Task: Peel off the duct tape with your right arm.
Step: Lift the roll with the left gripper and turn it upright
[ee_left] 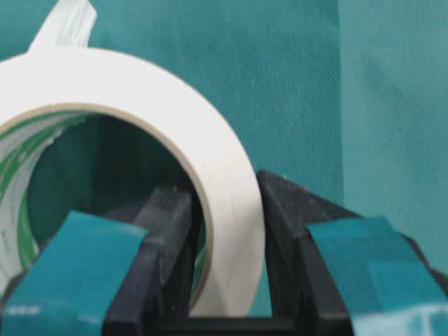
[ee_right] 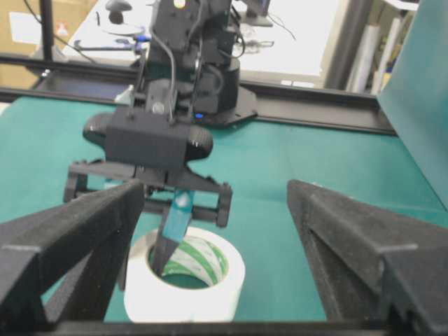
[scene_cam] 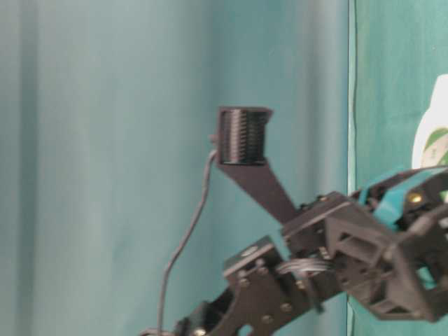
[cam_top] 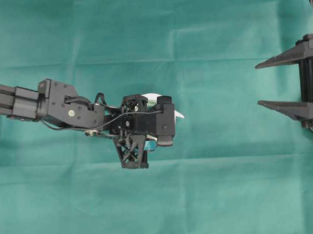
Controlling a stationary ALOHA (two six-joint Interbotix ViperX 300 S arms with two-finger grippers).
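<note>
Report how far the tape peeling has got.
Done: the left gripper has its fingers on either side of the duct tape wall, one inside the ring and one outside. In hand: steadying the roll on the green cloth. Left: the right gripper waits open at the edge, away from the roll; the loose tab is not yet pulled.

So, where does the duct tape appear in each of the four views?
Overhead: duct tape mid-frame, mostly hidden under the left gripper.
Table-level: white sliver at right edge.
Left wrist: fills the left, wall between the fingers.
Right wrist: bottom centre.
Shared landmark: left gripper.
</note>
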